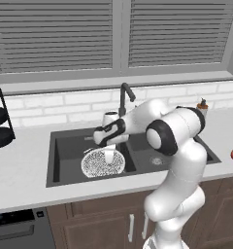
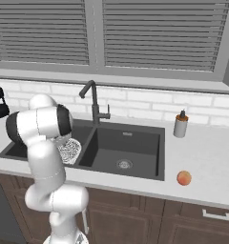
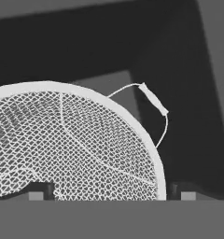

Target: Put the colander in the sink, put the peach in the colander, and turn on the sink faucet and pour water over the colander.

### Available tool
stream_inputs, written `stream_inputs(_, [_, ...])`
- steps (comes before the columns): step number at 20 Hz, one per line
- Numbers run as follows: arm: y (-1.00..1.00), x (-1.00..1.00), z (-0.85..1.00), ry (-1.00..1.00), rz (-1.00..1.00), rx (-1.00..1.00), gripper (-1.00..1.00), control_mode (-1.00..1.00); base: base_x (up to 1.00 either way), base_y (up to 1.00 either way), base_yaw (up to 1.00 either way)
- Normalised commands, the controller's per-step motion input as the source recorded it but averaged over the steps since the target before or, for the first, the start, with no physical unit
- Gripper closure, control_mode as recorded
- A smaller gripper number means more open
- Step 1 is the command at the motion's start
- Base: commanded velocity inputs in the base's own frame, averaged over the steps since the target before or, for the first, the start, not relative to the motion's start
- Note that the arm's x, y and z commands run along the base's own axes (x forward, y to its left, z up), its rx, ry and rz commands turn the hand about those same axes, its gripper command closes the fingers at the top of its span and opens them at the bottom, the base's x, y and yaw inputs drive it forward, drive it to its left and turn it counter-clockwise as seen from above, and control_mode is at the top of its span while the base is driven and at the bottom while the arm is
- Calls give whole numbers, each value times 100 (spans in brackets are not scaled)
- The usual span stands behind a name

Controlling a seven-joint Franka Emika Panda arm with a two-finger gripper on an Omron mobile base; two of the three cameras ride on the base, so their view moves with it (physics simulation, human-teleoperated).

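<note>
The arm (image 1: 179,160) is glossy white, built of rounded, bulbous segments with black rings at the joints; its hand (image 1: 108,154) has pale fingers with small dark tips.

No readable text, label, brand, number or sign is appearing on any surface in these views.

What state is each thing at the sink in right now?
colander: in the left basin, tilted against the divider
peach: on the counter, right of the sink
sink faucet: no water running
pincer: open, over the colander
</note>
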Motion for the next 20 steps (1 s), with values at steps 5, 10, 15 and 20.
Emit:
stream_inputs(5, [32, -3, 73, -3, -6, -2, -100, -100, 0, 0, 0])
stream_inputs(10, [32, -6, 98, -3, -2, 0, -100, -100, 0, 0, 0])
stream_inputs(15, [6, -48, 98, -2, 0, -2, -100, -100, 0, 0, 0])
stream_inputs(20, [-19, -97, 72, -3, 3, -8, -100, -100, 0, 0, 0])
